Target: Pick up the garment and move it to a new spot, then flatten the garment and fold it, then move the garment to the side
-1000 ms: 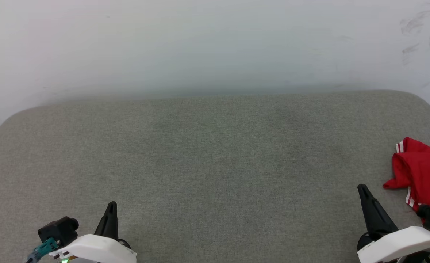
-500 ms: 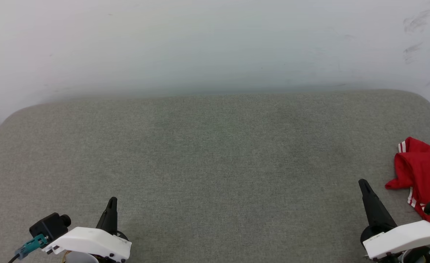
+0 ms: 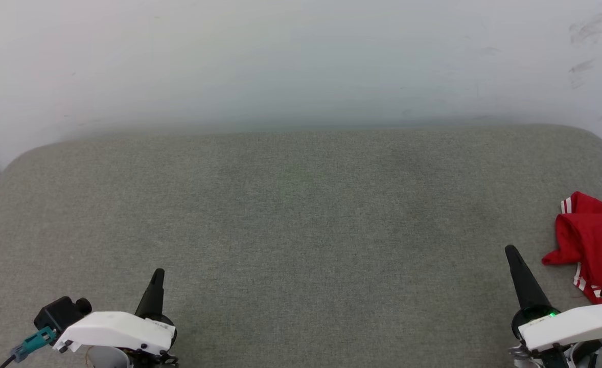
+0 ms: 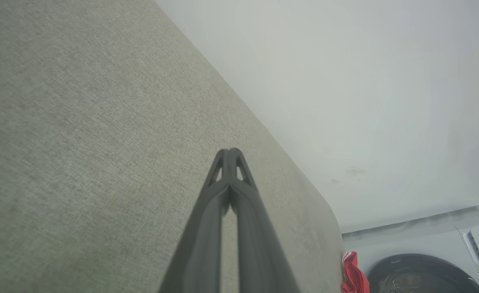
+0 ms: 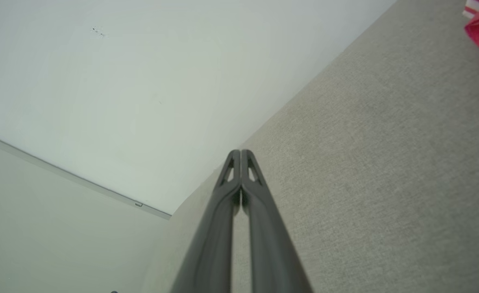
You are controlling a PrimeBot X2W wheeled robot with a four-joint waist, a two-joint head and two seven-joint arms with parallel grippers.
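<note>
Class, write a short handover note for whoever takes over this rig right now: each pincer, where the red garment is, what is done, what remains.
Left pincer: shut, empty, over the near left of the grey padded surface.
Right pincer: shut, empty, near right; its fingertips are just left of the garment, apart from it.
Garment: crumpled heap at the surface's right edge, partly cut off in the head view.
Done: nothing that shows; garment not grasped.
Left: pick it up, move it, flatten, fold, set aside.
</note>
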